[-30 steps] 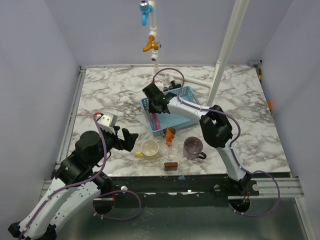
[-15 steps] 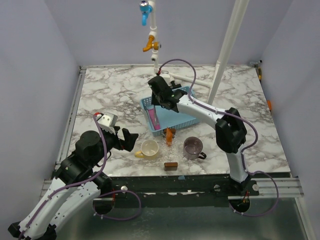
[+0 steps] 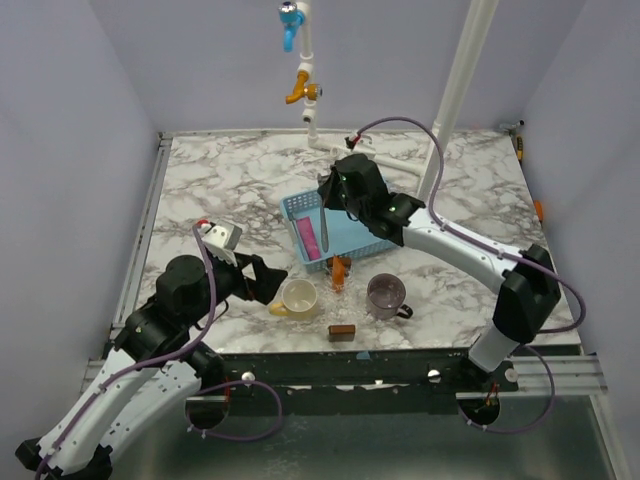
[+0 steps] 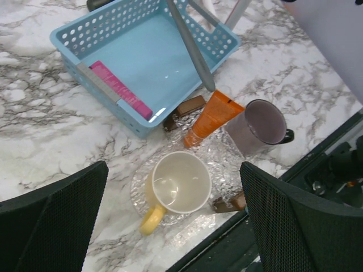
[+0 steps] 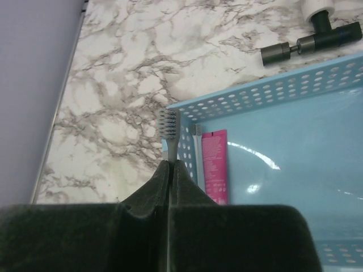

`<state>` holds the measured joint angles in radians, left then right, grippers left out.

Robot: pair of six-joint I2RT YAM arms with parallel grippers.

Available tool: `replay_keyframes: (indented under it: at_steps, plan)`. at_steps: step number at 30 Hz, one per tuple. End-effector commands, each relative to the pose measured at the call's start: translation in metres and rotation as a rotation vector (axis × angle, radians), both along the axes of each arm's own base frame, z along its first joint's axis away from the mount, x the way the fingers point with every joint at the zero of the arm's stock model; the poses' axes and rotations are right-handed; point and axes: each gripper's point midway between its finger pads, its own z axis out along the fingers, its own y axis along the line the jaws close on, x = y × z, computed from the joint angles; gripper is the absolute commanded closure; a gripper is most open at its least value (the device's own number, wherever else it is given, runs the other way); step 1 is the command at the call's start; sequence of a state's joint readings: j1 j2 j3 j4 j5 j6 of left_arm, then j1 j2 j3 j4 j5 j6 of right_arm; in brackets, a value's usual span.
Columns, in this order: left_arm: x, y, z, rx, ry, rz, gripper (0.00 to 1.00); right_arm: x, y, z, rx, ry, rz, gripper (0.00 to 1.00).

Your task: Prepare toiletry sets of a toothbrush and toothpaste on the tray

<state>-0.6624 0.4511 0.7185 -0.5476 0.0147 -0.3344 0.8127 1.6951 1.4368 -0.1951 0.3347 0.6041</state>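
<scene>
The right fingers are clamped on the toothbrush above the blue basket, which holds a pink box with unreadable print. The toothpaste lies between the yellow cup and the purple cup. The left fingers are wide apart.

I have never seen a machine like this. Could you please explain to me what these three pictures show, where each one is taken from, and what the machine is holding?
This is a robot with two arms fixed at the near edge of a marble table. The wide picture looks down from above and behind the arms. The other two come from small cameras on the wrists, so each shows its own gripper. The right gripper is shut on a toothbrush and holds it close to a blue basket, in which a pink pack lies. The left gripper is open and holds nothing. Near it stand a cream cup and a purple cup, with an orange toothpaste tube close to both.
</scene>
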Motion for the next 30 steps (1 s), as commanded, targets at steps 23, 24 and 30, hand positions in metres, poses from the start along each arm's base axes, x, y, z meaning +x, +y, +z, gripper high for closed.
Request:
replay_keyframes:
  at_steps: [23, 24, 30]
  plan:
    - [-0.038, -0.058, 0.08, -0.389, 0.068, -0.294, 0.03, -0.148, 0.075, 0.138, 0.577, -0.115, 0.328, 1.0]
    - [-0.038, -0.059, 0.08, -0.399, 0.072, -0.298, 0.04, -0.152, 0.076, 0.139, 0.58, -0.116, 0.334, 1.0]
    - [-0.043, -0.064, 0.079, -0.426, 0.094, -0.334, 0.14, -0.155, 0.072, 0.145, 0.597, -0.15, 0.311, 1.0]
